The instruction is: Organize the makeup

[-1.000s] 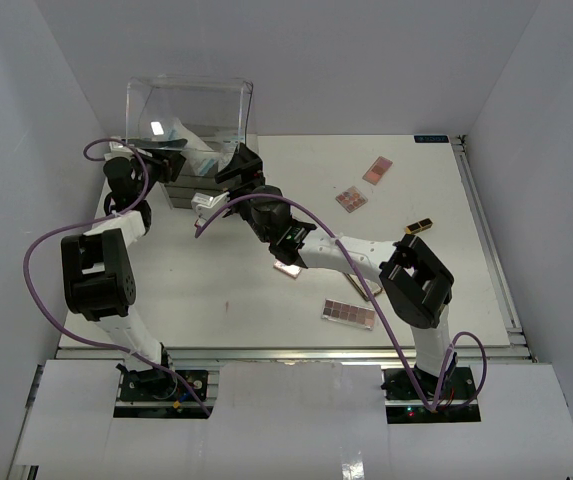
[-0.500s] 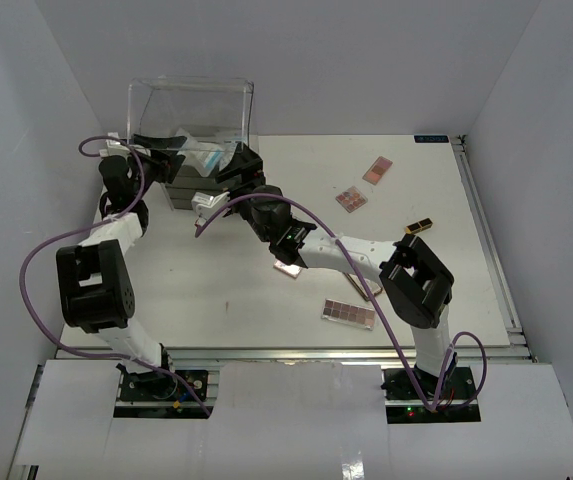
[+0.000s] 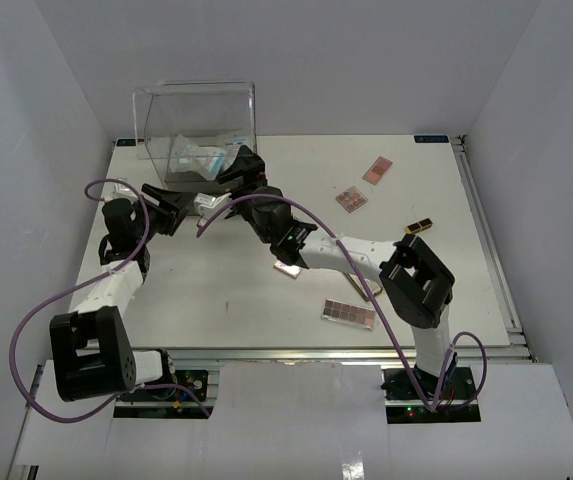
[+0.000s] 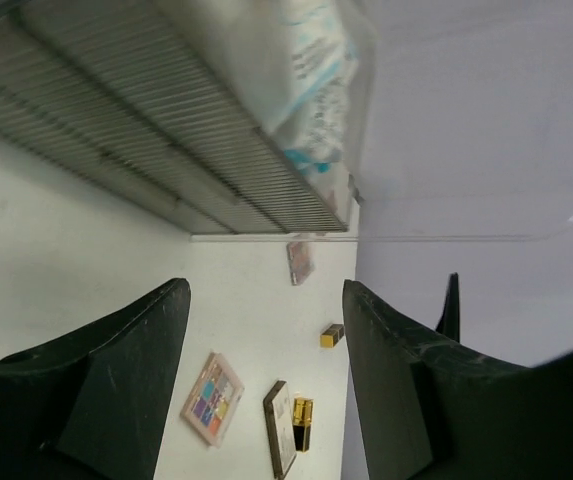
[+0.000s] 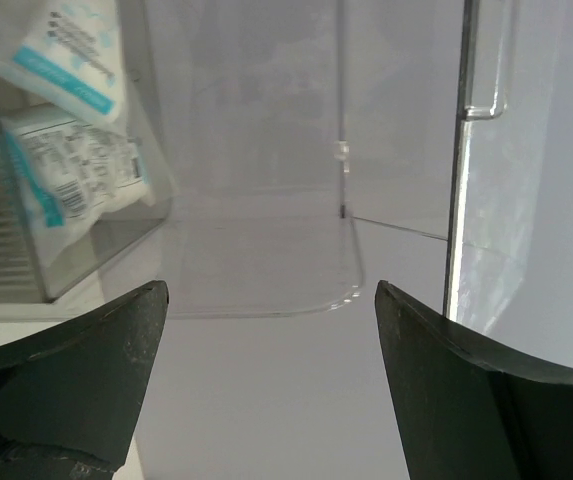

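Note:
Clear blue-white packets (image 3: 201,155) lie inside the large clear box (image 3: 194,105) at the far left. They also show in the right wrist view (image 5: 71,170) and the left wrist view (image 4: 311,60). My left gripper (image 3: 178,203) is open and empty, just in front of the box. My right gripper (image 3: 242,166) is open and empty at the box's right side, facing its clear wall (image 5: 266,260). Pink-brown palettes (image 3: 377,170) (image 3: 351,199) (image 3: 349,314) and a gold tube (image 3: 419,226) lie on the table. The left wrist view shows a palette (image 4: 211,398) and a black-gold tube (image 4: 302,422).
Another small palette (image 3: 288,268) lies partly under my right forearm. A flat dark-edged piece (image 3: 366,288) lies by the right elbow. A grey ribbed surface (image 4: 166,140) runs under the packets. The white walls close in the table at left, back and right.
My left arm has pulled back from the box's left side toward the near edge, and its gripper now sits in front of the box. The box has shifted slightly. The right arm has stayed put.

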{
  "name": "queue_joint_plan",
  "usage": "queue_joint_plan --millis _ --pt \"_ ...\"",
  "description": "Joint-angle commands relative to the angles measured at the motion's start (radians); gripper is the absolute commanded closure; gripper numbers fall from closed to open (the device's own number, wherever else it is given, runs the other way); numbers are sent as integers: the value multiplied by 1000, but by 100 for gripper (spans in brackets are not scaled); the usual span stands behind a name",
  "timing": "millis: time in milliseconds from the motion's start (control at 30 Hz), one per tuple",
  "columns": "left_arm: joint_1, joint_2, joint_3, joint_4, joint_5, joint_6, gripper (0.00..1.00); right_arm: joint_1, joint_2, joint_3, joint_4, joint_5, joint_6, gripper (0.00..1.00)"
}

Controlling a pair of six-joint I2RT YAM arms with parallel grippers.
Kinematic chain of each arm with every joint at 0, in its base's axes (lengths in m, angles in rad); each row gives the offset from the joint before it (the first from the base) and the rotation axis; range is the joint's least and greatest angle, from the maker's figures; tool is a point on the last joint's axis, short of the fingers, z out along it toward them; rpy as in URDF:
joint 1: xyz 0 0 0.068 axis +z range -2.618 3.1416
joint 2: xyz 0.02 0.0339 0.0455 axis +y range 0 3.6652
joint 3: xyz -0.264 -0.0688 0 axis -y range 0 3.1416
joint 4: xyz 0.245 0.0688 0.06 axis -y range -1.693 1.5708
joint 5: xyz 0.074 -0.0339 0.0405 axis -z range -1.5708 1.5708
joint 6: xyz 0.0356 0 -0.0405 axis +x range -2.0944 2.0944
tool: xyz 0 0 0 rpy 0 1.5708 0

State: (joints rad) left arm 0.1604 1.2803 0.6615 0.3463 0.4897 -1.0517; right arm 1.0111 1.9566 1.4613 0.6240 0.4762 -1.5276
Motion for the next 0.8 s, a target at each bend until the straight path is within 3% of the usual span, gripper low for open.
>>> queue_joint_plan --millis 0,200,267,367,500,600,767 --pt "21 -72 -52 -234 -104 16 29 17 -72 -37 -172 -10 84 10" --pt "30 -137 -155 -179 -103 19 30 27 -178 -80 -741 -210 246 6" --pt "30 -123 -169 -130 -79 17 30 27 -191 -86 -853 -273 263 5" --pt "31 -68 -222 76 80 13 30 17 -240 -102 -980 -342 331 2" --pt "31 37 -239 271 189 -7 30 -50 -303 -61 -1069 -580 522 1" --pt "31 129 -227 369 217 -17 30 -236 -376 -36 -1101 -903 745 0" --pt "28 289 -190 622 243 -82 30 -514 -530 -224 -894 -1495 924 12"
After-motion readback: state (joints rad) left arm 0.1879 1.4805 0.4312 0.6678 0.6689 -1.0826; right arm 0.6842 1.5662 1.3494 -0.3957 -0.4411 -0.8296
